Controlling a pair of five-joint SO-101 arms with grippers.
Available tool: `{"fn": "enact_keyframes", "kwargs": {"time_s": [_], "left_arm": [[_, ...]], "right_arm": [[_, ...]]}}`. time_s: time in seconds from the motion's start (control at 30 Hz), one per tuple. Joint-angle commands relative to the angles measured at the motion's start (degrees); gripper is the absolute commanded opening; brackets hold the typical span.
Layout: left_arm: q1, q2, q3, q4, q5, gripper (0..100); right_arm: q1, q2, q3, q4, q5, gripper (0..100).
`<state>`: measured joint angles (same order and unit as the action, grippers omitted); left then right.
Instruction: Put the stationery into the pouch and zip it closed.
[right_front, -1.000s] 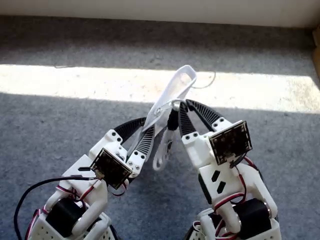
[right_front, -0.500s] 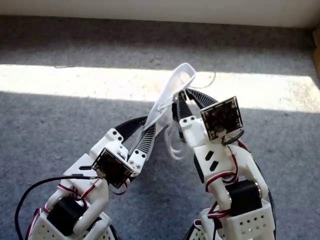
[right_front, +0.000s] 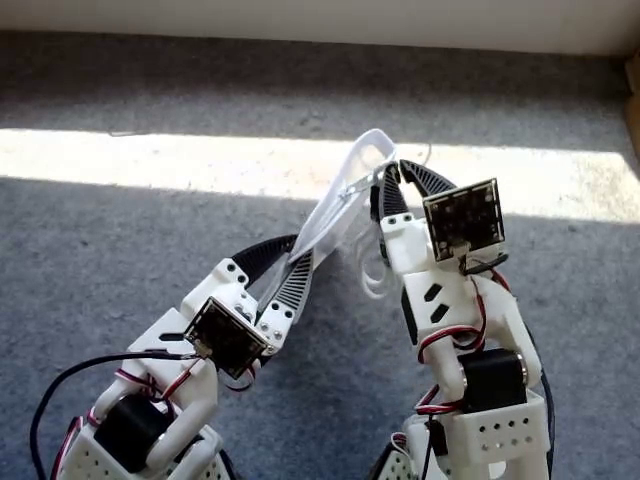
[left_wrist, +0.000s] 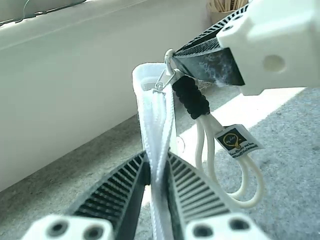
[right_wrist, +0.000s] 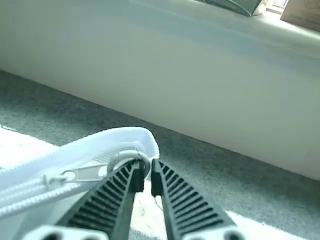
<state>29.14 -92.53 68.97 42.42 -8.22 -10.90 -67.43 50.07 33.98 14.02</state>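
A translucent white pouch (right_front: 340, 200) hangs in the air between both arms, slanting up and away over the carpet. My left gripper (right_front: 303, 262) is shut on its near end, with the zip seam (left_wrist: 156, 125) running out from between the fingers (left_wrist: 120, 195). At the pouch's far end, my right gripper (right_front: 386, 180) is shut on the metal zipper pull (right_wrist: 127, 159). From the left wrist view, the right gripper (left_wrist: 200, 55) holds the pull (left_wrist: 165, 77), and a black knotted cord (left_wrist: 191, 96) with a white loop and tag (left_wrist: 232, 142) dangles below it.
Grey carpet (right_front: 120, 260) covers the surface, crossed by a bright sunlit band (right_front: 150, 165). A white wall base (right_front: 300, 20) runs along the far side. A thin wire (right_front: 415, 160) lies on the sunlit band behind the pouch.
My right gripper has moved along the pouch toward its far end, with the pull and dangling loop going with it. The left arm has stayed still.
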Motion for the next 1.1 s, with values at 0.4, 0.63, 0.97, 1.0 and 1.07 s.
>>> {"fn": "enact_keyframes", "kwargs": {"time_s": [0.4,0.63,0.97,1.0,1.07], "left_arm": [[-0.7,-0.1,-0.1,0.9,0.4,1],[-0.7,-0.1,-0.1,0.9,0.4,1],[-0.7,-0.1,-0.1,0.9,0.4,1],[-0.7,-0.1,-0.1,0.9,0.4,1],[-0.7,-0.1,-0.1,0.9,0.4,1]], "right_arm": [[7.7,5.0,-0.9,-5.5,0.5,0.6],[10.0,10.6,-2.5,-7.2,0.2,0.6],[16.3,11.2,-2.5,-9.1,0.1,0.6],[16.8,11.0,-2.5,-9.1,0.1,0.6],[18.2,11.0,-2.5,-9.1,0.1,0.6]]}}
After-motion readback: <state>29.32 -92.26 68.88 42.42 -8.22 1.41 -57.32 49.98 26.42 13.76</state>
